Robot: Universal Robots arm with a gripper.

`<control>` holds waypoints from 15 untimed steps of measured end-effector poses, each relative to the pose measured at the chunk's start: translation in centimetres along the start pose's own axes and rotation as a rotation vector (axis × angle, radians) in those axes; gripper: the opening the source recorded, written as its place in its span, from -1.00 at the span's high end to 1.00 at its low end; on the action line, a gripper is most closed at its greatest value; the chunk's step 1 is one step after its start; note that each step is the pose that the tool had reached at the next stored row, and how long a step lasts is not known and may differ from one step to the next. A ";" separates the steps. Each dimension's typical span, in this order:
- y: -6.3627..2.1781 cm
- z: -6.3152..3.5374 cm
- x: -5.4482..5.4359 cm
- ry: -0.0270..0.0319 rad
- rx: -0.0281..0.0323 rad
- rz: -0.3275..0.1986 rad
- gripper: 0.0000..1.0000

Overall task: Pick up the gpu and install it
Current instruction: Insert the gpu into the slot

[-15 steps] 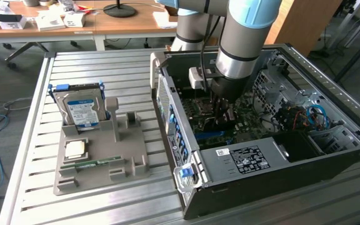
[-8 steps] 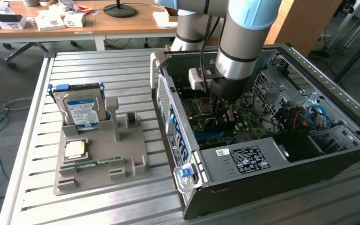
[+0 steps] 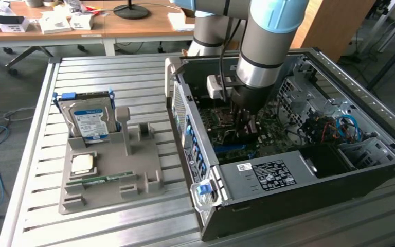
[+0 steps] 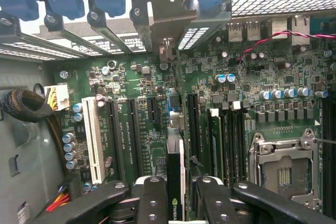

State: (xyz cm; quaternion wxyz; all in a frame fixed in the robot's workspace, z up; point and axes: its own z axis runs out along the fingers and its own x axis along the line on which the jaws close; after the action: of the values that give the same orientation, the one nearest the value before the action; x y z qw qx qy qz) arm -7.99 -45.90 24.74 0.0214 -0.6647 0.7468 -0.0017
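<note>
Exterior view first: the grey-and-blue robot arm (image 3: 266,41) is seen reaching down into the open black metal computer case (image 3: 252,221), which is laid on its side on the slatted aluminium bench (image 3: 101,72). The end effector (image 3: 248,123) is sunk inside it. Off to the exterior view's left, a boxy blue-labelled hard drive (image 3: 91,123) is stood up in a grey plastic tray (image 3: 146,177).

Wrist view: the thin dark gpu with a green logo (image 4: 174,174) is pinched edge-on by the end effector (image 4: 180,203), so it's clamped on the card. The gpu is held over the green motherboard (image 4: 136,77), with long black expansion slots (image 4: 191,129) on either side. Whether it's touching a slot can't be told.
</note>
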 end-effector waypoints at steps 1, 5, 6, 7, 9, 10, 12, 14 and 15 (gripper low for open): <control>0.00 0.05 0.0 -0.0003 0.0001 0.000 0.48; 0.01 0.06 0.0 0.0002 0.0000 0.000 0.48; 0.00 0.06 0.0 0.0002 0.0000 0.000 0.48; 0.00 0.06 0.0 0.0002 0.0000 0.000 0.48; 0.00 0.06 0.0 0.0002 0.0000 0.000 0.48; 0.01 0.06 0.0 0.0002 0.0000 0.000 0.48; 0.01 0.06 0.0 0.0002 0.0000 0.000 0.48; 0.00 0.06 0.0 0.0002 0.0000 0.000 0.48; 0.01 0.06 0.0 0.0002 0.0000 0.000 0.48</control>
State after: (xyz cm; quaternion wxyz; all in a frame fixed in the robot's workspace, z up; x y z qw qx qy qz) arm -7.99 -45.90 24.68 0.0213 -0.6647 0.7468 -0.0017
